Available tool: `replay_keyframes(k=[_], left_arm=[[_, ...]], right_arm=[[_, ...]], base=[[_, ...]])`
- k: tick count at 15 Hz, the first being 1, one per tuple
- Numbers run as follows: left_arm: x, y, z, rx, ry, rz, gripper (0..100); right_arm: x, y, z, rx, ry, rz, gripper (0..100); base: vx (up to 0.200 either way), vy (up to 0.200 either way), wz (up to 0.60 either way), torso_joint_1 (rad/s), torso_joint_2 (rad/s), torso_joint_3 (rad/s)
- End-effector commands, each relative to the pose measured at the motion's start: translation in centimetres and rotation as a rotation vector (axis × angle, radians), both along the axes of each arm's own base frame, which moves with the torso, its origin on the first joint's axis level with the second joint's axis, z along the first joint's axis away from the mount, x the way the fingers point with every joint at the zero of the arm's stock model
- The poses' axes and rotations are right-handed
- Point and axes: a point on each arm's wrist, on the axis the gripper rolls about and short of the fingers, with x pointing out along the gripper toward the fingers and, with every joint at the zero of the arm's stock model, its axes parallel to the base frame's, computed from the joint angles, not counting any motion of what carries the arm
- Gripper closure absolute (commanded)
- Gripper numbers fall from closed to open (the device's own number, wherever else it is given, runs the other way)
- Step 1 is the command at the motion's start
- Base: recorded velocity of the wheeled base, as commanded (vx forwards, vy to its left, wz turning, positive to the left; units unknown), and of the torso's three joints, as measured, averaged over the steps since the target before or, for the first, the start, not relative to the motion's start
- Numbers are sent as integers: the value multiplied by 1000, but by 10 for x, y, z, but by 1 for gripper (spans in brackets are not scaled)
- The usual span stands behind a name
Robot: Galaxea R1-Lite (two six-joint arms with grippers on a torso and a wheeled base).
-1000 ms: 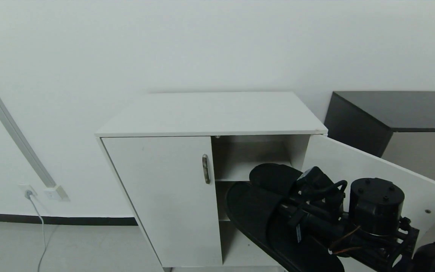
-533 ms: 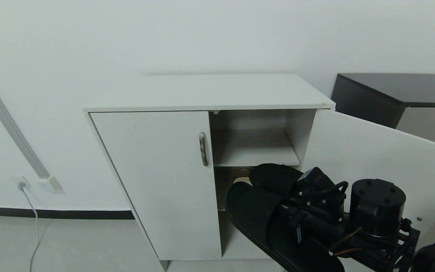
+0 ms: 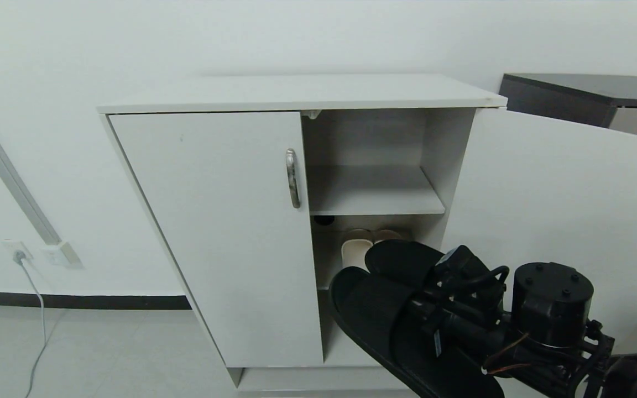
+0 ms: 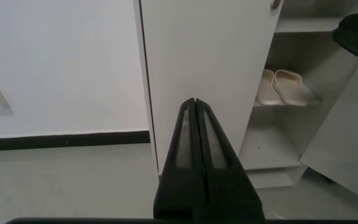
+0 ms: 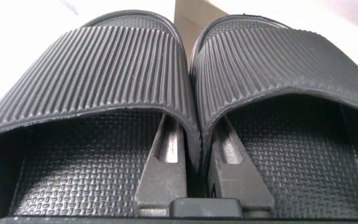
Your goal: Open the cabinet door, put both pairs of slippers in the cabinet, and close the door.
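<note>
Resting on the middle shelf, beige slippers; left door stands closed.

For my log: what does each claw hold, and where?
The right claw pinches the black slippers by their touching inner sides; the left claw holds nothing.

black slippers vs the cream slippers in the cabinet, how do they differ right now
Colour: the black ribbed rubber slippers are dark, the cream smooth slippers are pale.
Place: the black pair is held in the right claw in front of the open white cabinet. The cream pair lies on its middle shelf.
Pose: the black pair is pinched together and tilted, while the cream pair lies flat.
In both pairs the two slippers sit side by side.
</note>
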Motion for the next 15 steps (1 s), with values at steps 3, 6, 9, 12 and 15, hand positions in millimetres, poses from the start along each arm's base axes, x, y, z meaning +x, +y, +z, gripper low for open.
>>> replay_keyframes(k=[3, 6, 9, 12, 15], left_arm=[[0, 0, 0, -1, 0, 0, 100], [0, 0, 0, -2, 0, 0, 100], [0, 0, 0, -1, 0, 0, 100], [0, 0, 0, -2, 0, 0, 100], [0, 0, 0, -2, 0, 0, 100]], right_arm=[[0, 1, 0, 1, -1, 2, 100], [0, 0, 0, -1, -1, -1, 100], [0, 0, 0, 0, -2, -2, 100], [1, 2, -5, -27, -5, -2, 100], [0, 17, 1, 5, -20, -92, 100]], base=[[0, 0, 0, -2, 127, 106], [0, 0, 0, 0, 0, 0], [0, 0, 0, 0, 0, 0], [0, 0, 0, -2, 150, 90], [0, 0, 0, -1, 17, 11]])
